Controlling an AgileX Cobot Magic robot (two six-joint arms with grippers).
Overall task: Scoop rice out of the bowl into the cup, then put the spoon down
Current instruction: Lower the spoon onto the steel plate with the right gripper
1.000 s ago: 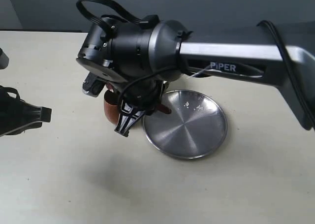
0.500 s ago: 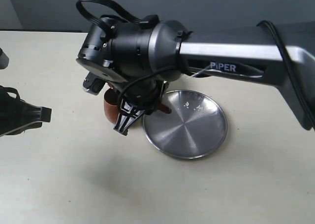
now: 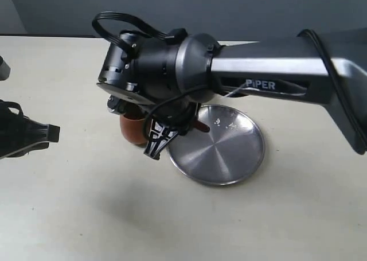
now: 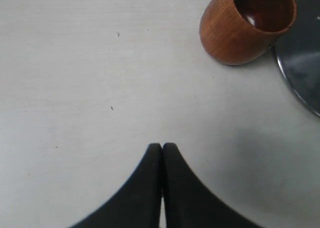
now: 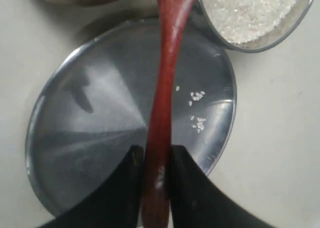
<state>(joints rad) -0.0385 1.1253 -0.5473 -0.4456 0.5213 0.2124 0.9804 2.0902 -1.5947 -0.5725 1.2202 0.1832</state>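
As seen from the exterior view, noted right gripper (image 3: 157, 141) reaching across, poised over one cup (image 3: 131, 130), just beside one plate (image 3: 229, 158); left gripper (image 3: 51, 133) well apart at the left. Through the left wrist view, found left jaws pressed together on nothing, cup ahead. Through the right wrist view, found right jaws clenched on the handle of one spoon (image 5: 164, 77), long axis straight out from the pincer across the plate, scoop end beyond frame toward the cup; one bowl (image 5: 295, 22) at plate's edge, holding the rice (image 5: 250, 7); stray grains (image 5: 198, 123) on plate. Judged: right arm nearer, moving away from cup next
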